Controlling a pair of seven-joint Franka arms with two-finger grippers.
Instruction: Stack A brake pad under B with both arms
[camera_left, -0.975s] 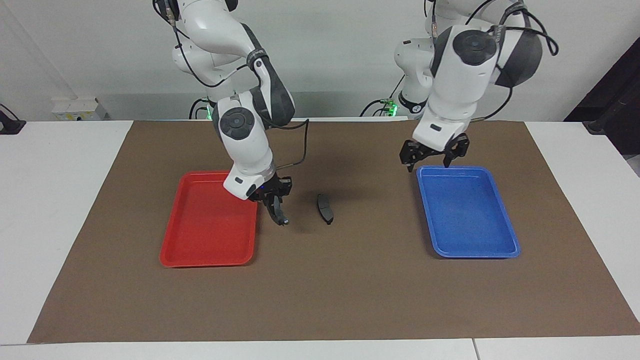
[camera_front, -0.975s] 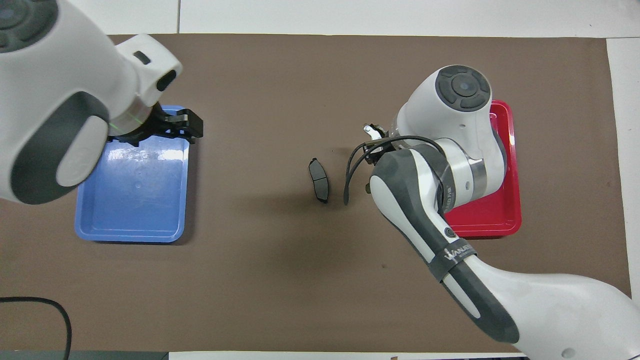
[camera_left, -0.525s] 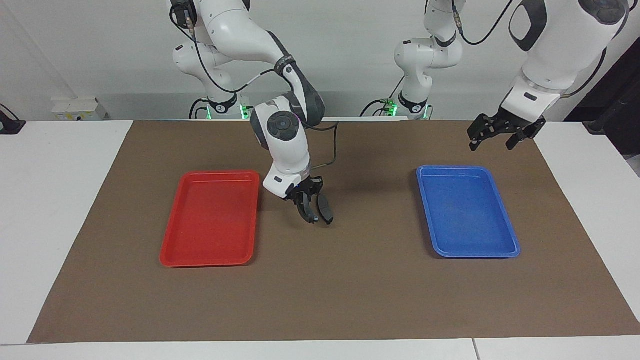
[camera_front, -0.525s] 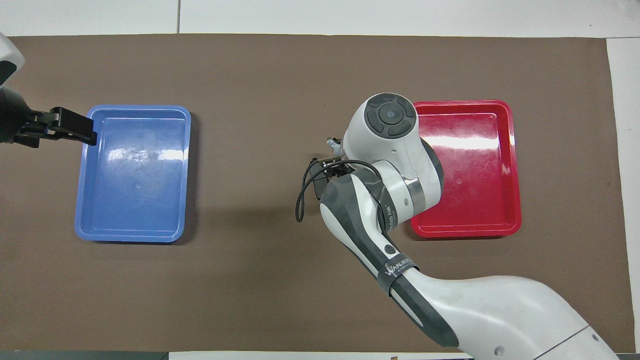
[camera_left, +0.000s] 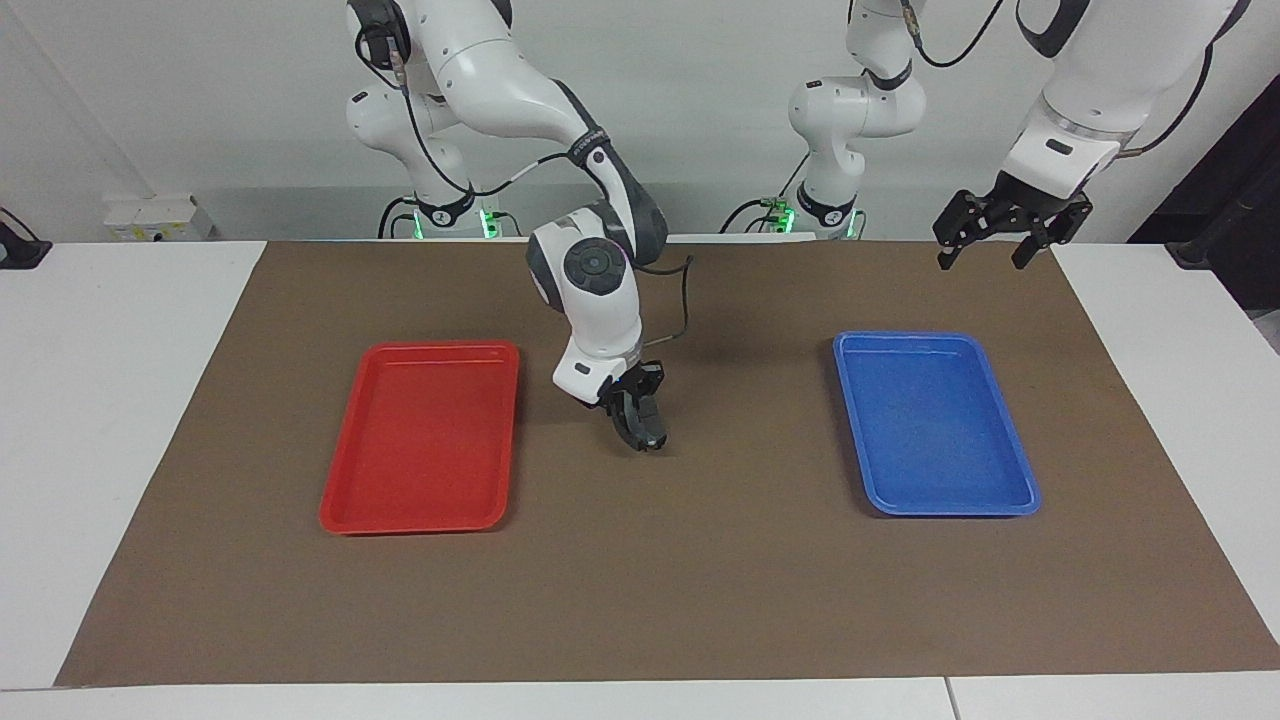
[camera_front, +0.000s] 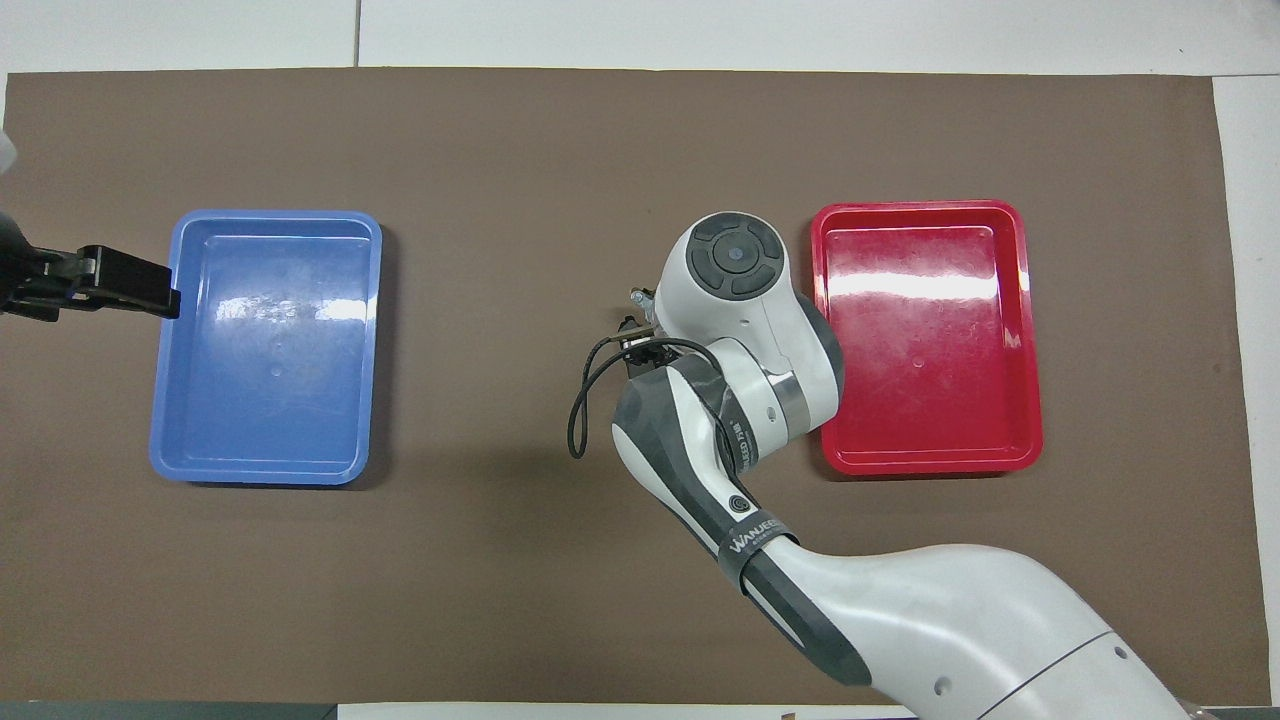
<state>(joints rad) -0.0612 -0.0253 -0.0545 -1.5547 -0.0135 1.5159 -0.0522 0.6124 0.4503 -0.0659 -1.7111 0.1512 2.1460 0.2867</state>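
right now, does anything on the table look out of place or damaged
Nothing stands out. The red plastic tray and blue plastic tray lie square and undamaged on the brown mat. The right tool is down between them, hiding what lies under it; the left tool hangs open.

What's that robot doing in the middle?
The right gripper is down between the red tray and blue tray, jaws shut on what looks like the long pad, right at the small pad lying on the mat. The left gripper waits open above the mat's edge.
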